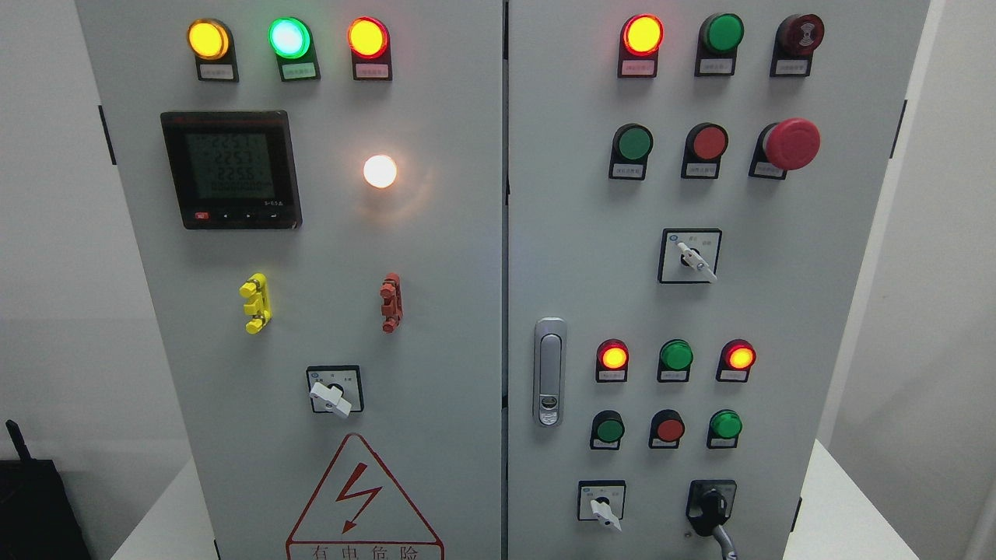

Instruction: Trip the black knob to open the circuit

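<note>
Black knob: low on the right door of the grey control cabinet, below and right of the door latch handle, its lever pointing down-right.
White selector switch: just left of the black knob, same row.
Red mushroom button: high above the black knob.
Hands: neither in frame, so finger state cannot be told.

Plain white wall is showing at left of frame, grading to grey toward the bottom. A second pale wall is filling the right edge. A white surface is sitting at lower right, another at lower left. A black object is occupying the bottom left corner.
</note>
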